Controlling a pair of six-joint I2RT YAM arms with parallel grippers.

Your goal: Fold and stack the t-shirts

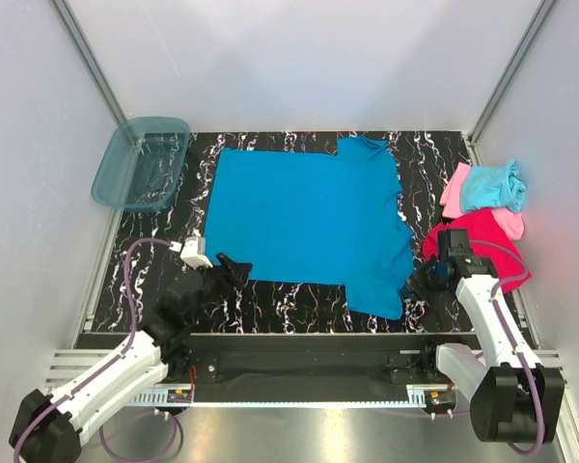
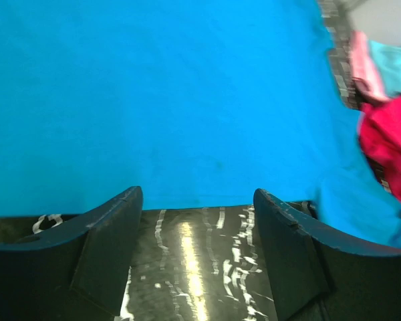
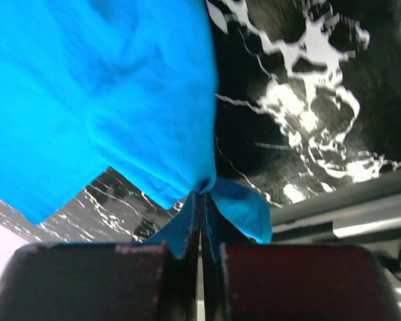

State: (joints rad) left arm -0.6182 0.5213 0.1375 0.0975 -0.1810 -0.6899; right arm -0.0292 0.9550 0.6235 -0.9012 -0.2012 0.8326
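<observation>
**Blue tee spread flat, right end effector pinching its near-right corner**

At the far left, a translucent teal bin (image 1: 142,162) sits at the corner of the black marbled worktop (image 1: 270,301), apart from the cloth.

Near the left side, the left end effector (image 1: 234,268) is low over the worktop at the near-left edge of the blue t-shirt (image 1: 304,222). Its jaws are released and stand wide apart. In the left wrist view the two dark fingers (image 2: 107,254) frame bare marbled surface, and the shirt's straight edge runs just past their tips. No cloth lies between them.

The blue t-shirt fills the middle of the worktop, lying flat and mostly smooth. One flap juts out at its far-right corner and another at its near-right corner, where the cloth is slightly rumpled.

At that near-right corner the right end effector (image 1: 420,282) is clenched on the shirt. The right wrist view shows its fingers (image 3: 187,227) pressed together with a small fold of blue cloth gripped between them and bunching just above the tips.

At the far right, well apart from the left arm, three more tees are heaped: a magenta-red t-shirt (image 1: 478,246) underneath, with a light pink t-shirt (image 1: 454,190) and a light aqua t-shirt (image 1: 492,185) crumpled on top, at the worktop's right edge.
</observation>
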